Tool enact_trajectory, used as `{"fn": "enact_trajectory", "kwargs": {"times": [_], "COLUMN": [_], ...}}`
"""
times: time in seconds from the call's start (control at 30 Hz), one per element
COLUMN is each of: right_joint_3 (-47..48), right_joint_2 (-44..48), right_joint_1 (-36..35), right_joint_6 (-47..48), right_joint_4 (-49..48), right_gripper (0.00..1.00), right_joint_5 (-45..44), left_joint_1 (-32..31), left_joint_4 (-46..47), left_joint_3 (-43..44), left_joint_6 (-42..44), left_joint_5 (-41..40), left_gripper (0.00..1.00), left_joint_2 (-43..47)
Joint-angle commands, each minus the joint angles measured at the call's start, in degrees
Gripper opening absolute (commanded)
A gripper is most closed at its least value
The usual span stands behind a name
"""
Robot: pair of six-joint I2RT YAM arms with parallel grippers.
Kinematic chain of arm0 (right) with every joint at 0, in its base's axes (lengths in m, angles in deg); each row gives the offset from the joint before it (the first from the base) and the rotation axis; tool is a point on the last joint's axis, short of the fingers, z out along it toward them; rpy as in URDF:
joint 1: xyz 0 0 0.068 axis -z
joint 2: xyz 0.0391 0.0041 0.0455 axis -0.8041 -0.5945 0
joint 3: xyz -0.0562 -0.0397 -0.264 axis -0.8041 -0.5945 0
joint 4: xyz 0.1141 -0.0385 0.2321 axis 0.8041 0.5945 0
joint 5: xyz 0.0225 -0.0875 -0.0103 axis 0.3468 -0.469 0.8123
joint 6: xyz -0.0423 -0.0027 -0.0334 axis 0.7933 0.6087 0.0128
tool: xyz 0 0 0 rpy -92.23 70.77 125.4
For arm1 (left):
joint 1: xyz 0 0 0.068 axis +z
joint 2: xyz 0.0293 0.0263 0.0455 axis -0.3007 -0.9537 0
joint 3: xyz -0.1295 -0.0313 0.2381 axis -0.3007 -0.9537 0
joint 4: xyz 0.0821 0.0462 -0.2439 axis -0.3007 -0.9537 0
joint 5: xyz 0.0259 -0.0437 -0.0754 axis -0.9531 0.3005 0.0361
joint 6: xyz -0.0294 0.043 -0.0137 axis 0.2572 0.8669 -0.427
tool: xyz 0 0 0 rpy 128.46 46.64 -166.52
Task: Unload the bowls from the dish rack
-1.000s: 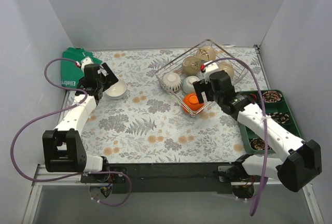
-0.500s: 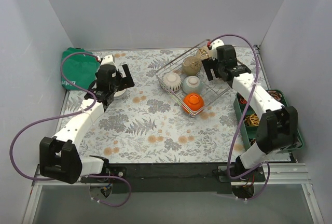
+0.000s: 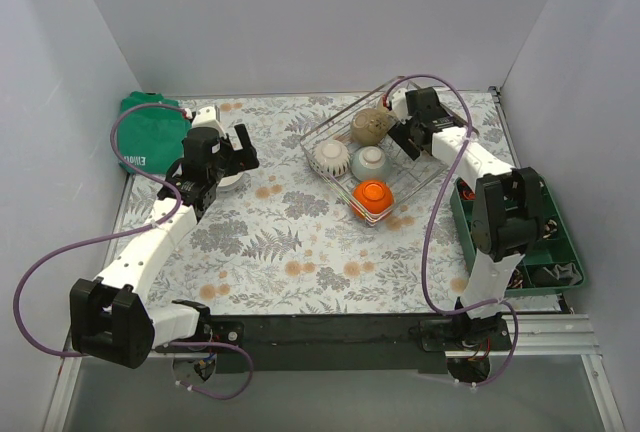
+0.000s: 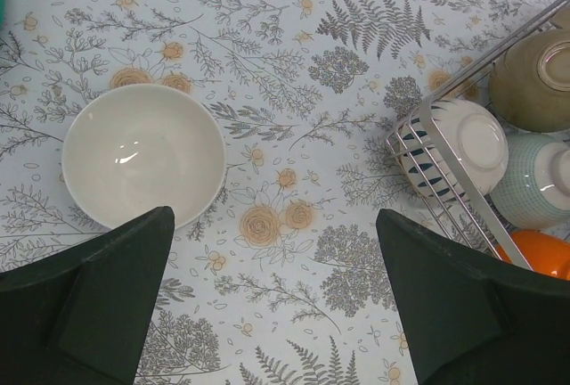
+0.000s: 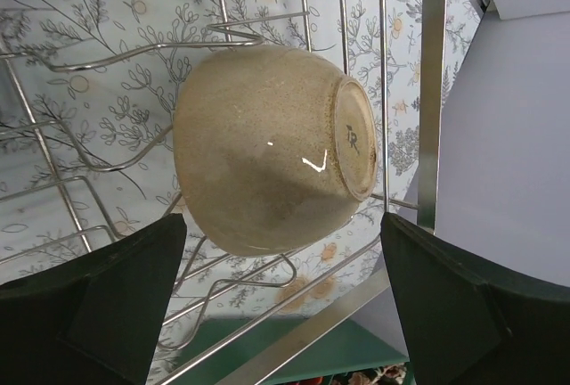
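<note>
The wire dish rack (image 3: 420,174) stands at the back right and holds a beige bowl (image 3: 372,125), a ribbed white bowl (image 3: 332,158), a pale mint bowl (image 3: 370,162) and an orange bowl (image 3: 372,194). My right gripper (image 3: 402,138) is open over the rack's far side. In the right wrist view its jaws (image 5: 285,305) flank a speckled beige bowl (image 5: 267,153) lying on its side on the rack's wires (image 5: 426,91), without touching it. My left gripper (image 3: 238,157) is open and empty above a white bowl (image 4: 142,167) standing upright on the table.
A dark green compartment tray (image 3: 535,252) lies at the right edge under the right arm. A green cloth bag (image 3: 145,137) lies at the back left. In the left wrist view the rack's corner (image 4: 445,191) with the ribbed bowl (image 4: 463,140) is at the right.
My right gripper has left the orange bowl and swung to the rack's far side. My left gripper has risen off the white bowl and shifted right.
</note>
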Motion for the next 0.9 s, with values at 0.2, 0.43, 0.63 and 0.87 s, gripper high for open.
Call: {"fn": "enact_trajectory", "kwargs": {"times": [0.2,0.43,0.63,0.87], "right_joint_3": [-1.33,-4.05,-4.58,-4.06], "right_joint_2": [-1.95,-2.39,-3.18,-4.41], "right_joint_1": [0.03,0.03,0.03,0.21], "right_joint_6": [10.15,13.23,15.61,15.70], "right_joint_4": [-3.28,-5.14,-5.58,-3.56], "right_gripper": [0.99,0.99,0.98,0.98], "right_joint_5": [-1.98,-2.07,-0.93,2.94], "left_joint_1": [-0.24,-0.16,-0.16,-0.16], "left_joint_4": [1.26,1.35,1.61,1.79], "left_joint_3": [-0.49,-0.50,-0.67,-0.85], "left_joint_6": [0.67,0.50,0.41,0.41], "left_joint_5": [1.52,2.84,3.45,4.07], "left_gripper": [0.98,0.98,0.98,0.98], "left_joint_2": [0.74,1.18,1.18,1.01]}}
